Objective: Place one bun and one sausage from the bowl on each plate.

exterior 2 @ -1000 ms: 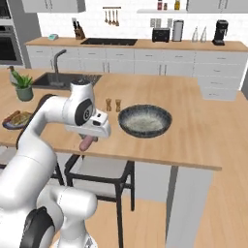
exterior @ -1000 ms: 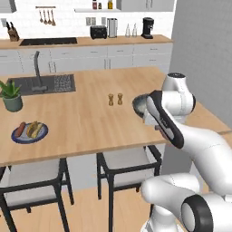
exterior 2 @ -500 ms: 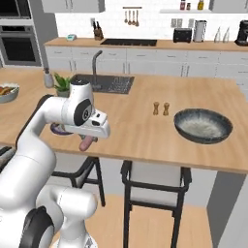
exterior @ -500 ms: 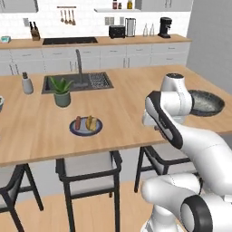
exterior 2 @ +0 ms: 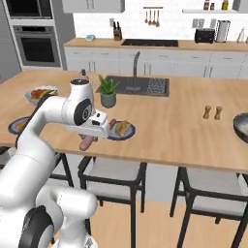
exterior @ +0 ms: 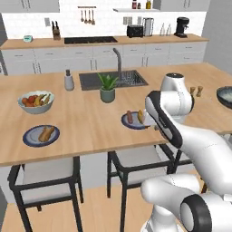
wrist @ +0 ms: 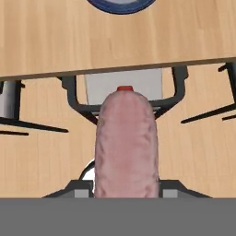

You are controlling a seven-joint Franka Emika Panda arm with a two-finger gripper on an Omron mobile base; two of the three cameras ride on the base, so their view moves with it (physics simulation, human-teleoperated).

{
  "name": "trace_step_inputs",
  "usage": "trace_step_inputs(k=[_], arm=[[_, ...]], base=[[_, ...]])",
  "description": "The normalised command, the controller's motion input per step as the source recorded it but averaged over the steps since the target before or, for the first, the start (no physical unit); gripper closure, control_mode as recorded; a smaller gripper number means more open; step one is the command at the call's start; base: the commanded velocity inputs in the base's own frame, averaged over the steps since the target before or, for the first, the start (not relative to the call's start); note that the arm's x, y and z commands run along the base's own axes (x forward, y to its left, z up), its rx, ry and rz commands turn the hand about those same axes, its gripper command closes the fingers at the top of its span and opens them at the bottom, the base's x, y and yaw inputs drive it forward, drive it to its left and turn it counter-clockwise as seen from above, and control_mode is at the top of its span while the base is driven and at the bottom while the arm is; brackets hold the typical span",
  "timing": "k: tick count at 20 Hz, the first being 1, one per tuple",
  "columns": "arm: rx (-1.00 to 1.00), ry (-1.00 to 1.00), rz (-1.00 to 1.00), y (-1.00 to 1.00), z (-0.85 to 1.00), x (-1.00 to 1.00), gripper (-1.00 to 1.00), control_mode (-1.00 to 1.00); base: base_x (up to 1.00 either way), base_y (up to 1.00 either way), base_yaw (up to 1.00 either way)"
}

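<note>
- Holding a pinkish sausage (wrist: 126, 143) lengthwise in the gripper (exterior 2: 87, 143), jaws closed partway around it, at the near edge of the wooden surface (exterior: 86, 122)
- Hanging just beside a plate (exterior 2: 130, 131) carrying a bun (exterior 2: 122, 128) and another sausage (exterior: 130, 117)
- Lying well apart to the left, a second plate (exterior: 30, 136) with one bun (exterior: 46, 133) on it
- Sitting far right on the surface, the dark bowl (exterior 2: 240, 127), near two small shakers (exterior 2: 212, 112)
- Standing behind the plates, a potted plant (exterior: 107, 87) and a pale fruit bowl (exterior: 35, 102)

The fingers (exterior 2: 88, 138) hold a sausage (exterior 2: 86, 143) (pinkish) near the plate (exterior 2: 127, 134).
</note>
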Motion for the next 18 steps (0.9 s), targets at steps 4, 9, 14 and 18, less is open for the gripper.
trace_step_inputs(k=[4, 9, 14, 18], arm=[[0.0, 0.0, 0.0, 0.0, 0.0, 0.0, 1.0, 1.0], [0.0, 0.0, 0.0, 0.0, 0.0, 0.0, 1.0, 1.0], [0.0, 0.0, 0.0, 0.0, 0.0, 0.0, 1.0, 1.0], [0.0, 0.0, 0.0, 0.0, 0.0, 0.0, 1.0, 1.0]], base=[[0.15, 1.0, 0.0], [0.31, 1.0, 0.0], [0.38, 1.0, 0.0], [0.22, 0.83, 0.0]])
